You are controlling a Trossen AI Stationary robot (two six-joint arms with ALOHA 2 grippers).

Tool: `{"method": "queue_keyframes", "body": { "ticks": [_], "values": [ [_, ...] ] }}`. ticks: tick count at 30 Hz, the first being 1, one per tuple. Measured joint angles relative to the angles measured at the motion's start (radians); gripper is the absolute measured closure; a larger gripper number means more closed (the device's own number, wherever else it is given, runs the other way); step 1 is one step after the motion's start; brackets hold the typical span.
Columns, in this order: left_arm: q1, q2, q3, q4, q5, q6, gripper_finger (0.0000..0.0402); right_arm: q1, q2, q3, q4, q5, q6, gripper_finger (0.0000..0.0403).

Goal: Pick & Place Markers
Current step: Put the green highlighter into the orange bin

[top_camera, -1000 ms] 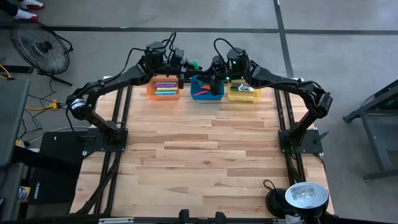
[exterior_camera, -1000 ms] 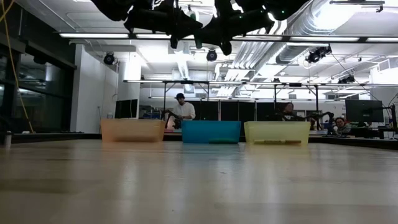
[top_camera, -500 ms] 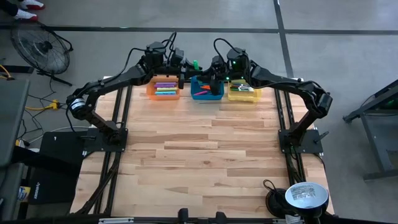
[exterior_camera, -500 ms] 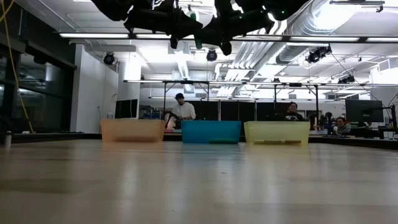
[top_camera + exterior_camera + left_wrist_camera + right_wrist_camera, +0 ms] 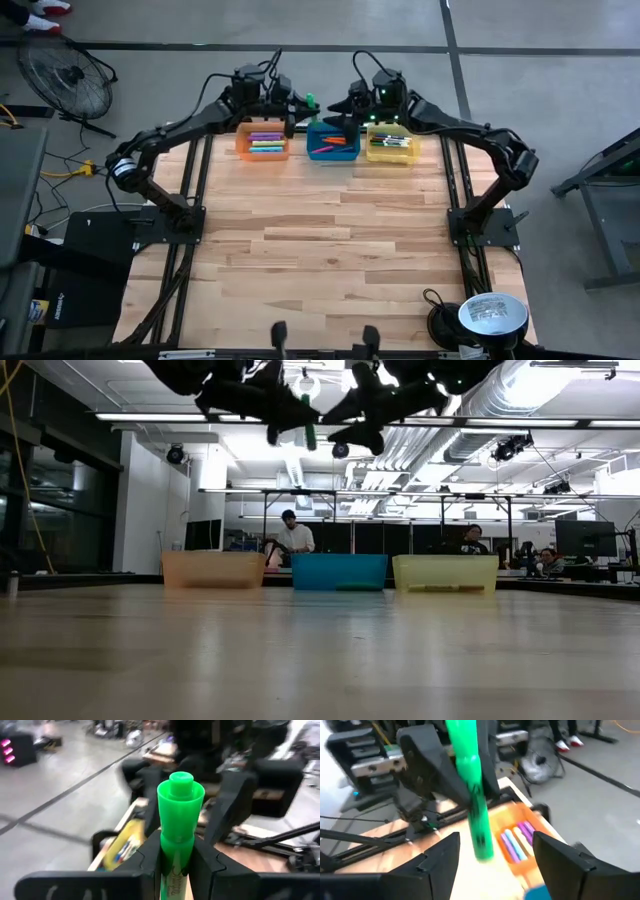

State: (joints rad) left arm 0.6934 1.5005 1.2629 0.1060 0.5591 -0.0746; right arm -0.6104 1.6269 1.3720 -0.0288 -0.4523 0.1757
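Markers are mostly lying sorted already in 3 bins at the desk's (image 5: 330, 240) far edge: the orange bin (image 5: 262, 143), the blue bin (image 5: 333, 147) and the yellow bin (image 5: 391, 148). You are seeing 1 green marker (image 5: 176, 827) still being carried. The left gripper (image 5: 176, 862) is clamping it upright above the gap between the orange and blue bins. It is looking thick, glossy and capped. The right gripper (image 5: 495, 852) is spreading open just beside it, holding nothing.

We are in a robotics lab: exposed ducts (image 5: 520, 400) and strip lights (image 5: 170, 417) overhead, people (image 5: 292, 532) seated at monitors (image 5: 585, 538), concrete floor (image 5: 540, 90), a floor fan (image 5: 65, 78).
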Motion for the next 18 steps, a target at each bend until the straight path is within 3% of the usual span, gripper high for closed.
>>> {"method": "queue_keyframes", "body": {
  "ticks": [10,18],
  "values": [
    [0.17,0.0,0.0,-0.302,0.047,0.175,0.0345,-0.067,-0.049,0.0,-0.3,0.108,-0.063,0.0163],
    [0.178,0.0,0.0,-0.575,-0.092,0.454,0.0345,-0.078,-0.05,0.0,-0.388,0.119,-0.068,0.0163]
  ]
}}
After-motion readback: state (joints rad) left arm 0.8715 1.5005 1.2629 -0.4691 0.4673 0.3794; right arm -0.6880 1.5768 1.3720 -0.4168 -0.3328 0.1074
